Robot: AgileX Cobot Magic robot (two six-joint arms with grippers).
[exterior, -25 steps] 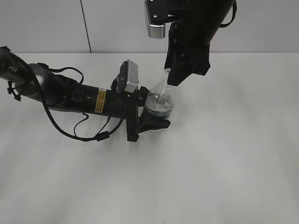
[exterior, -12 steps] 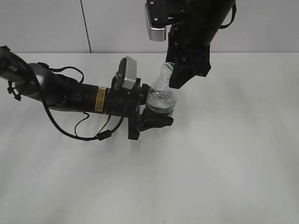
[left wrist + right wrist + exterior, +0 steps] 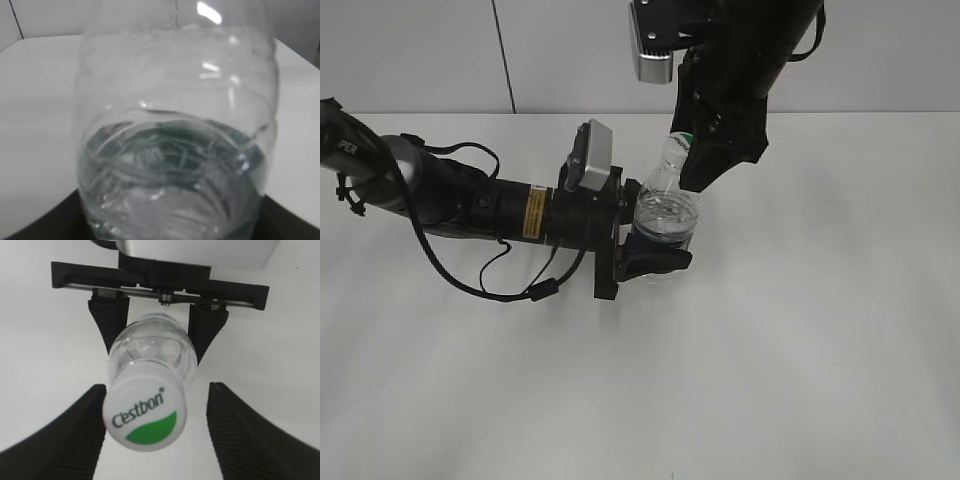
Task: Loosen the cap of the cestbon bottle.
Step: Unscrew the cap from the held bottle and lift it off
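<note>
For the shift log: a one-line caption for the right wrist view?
Right gripper open around the cap, left gripper holding the bottle below.

Slanted overview; two close wrist views

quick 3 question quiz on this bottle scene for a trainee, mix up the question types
1. True or false: the right hand is clamped on the cap.
2. Which hand grips the cestbon bottle? A left hand B right hand C neither
3. Fill in: the mark on top of the cap is coloured ____.

Key: 1 false, a gap shows beside the cap on one side at least. 2 A. 3 green.
</note>
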